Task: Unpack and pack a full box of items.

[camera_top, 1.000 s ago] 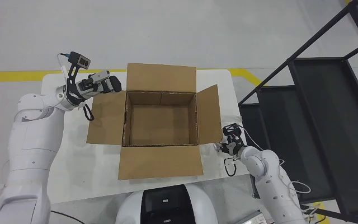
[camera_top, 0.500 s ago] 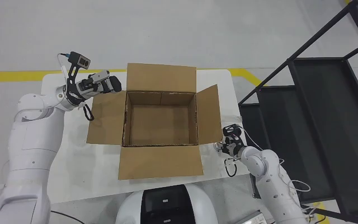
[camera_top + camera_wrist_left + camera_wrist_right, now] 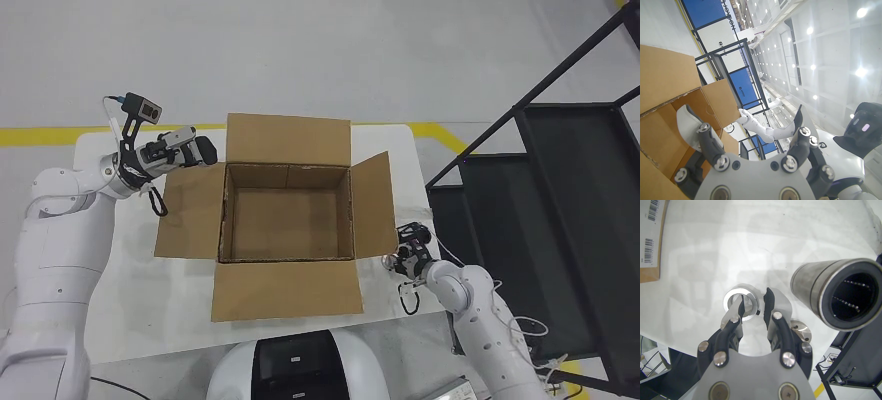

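Bright even light; glaring ceiling lamps; soft shadows.

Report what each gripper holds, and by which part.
Nothing is held. Left gripper: open, empty. Right gripper: open, straddling the wall of the metal ring, apparently not clamped.

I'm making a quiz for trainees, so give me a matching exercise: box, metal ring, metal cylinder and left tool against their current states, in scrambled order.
1 box
2 metal ring
3 metal cylinder
4 left tool

a raised beside the box, open, holding nothing
b standing upright, hollow end showing
c flaps spread, nothing inside
d one right tool finger in its hole

Pairs: 1-c, 2-d, 3-b, 4-a
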Robot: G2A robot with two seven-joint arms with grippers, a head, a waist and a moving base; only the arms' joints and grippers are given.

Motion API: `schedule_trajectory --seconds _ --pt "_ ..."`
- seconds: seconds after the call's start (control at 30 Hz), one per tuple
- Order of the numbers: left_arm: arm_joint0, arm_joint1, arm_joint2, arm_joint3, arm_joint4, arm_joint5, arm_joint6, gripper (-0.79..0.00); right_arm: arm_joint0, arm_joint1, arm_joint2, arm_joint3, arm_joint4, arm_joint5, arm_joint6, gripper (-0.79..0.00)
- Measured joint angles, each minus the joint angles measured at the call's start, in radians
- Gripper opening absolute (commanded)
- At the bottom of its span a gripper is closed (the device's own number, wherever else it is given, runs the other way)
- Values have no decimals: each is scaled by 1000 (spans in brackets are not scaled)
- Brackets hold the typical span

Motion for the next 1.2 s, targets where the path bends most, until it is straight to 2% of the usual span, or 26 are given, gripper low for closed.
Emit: schedule_trajectory --seconds 0.03,0.07,0.53,0.83,1.03,1.2 --pt "0 0 0 0 0 0 0 0 1 0 -1 0 1 1 -2 -717" --pt "0 0 0 0 0 0 0 0 1 1 0 0 4 2 -5 -785" --pt "0 0 0 0 0 0 0 0 -92 24 96 -148 84 -53 5 -785" --pt "0 0 0 0 0 0 0 0 -155 40 185 -231 216 -128 35 -785" --pt "0 0 0 0 0 0 0 0 -216 53 287 -309 397 -192 57 -785" --pt "0 0 0 0 0 0 0 0 -270 59 387 -393 550 -203 33 -785"
